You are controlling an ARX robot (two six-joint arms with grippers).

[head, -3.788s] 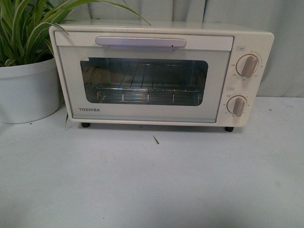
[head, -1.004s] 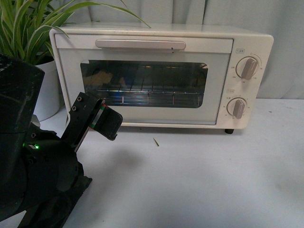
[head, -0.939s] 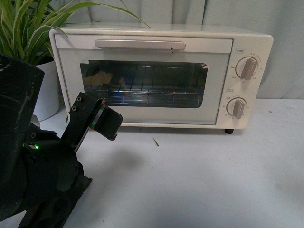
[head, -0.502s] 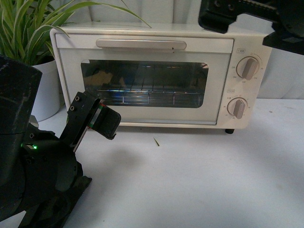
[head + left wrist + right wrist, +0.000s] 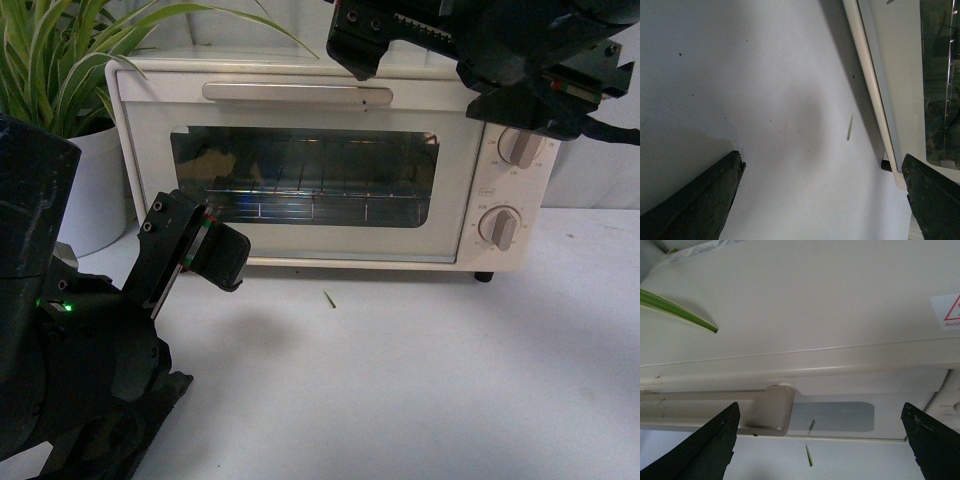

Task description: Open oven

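Note:
The cream-white oven point(image 5: 340, 160) stands at the back of the table with its glass door shut; the wire rack shows through the window. Its long pale bar handle point(image 5: 297, 93) runs along the door's top. My right gripper point(image 5: 358, 45) is open and hovers above the oven's top front edge, just above the handle's right end. In the right wrist view the gripper point(image 5: 820, 445) looks down past the oven top point(image 5: 815, 300) at the handle's end point(image 5: 767, 410). My left gripper point(image 5: 225, 258) is open and empty, low in front of the door's lower left corner, apart from it.
A potted plant point(image 5: 60, 120) in a white pot stands left of the oven; one leaf point(image 5: 680, 310) reaches over the oven top. Two beige knobs point(image 5: 520, 145) are at the right. A small green sliver point(image 5: 328, 298) lies on the white table point(image 5: 420, 380).
My right arm has come in from the upper right and moved left over the oven top, to above the handle's right end. My left arm has hardly moved. The door stays shut.

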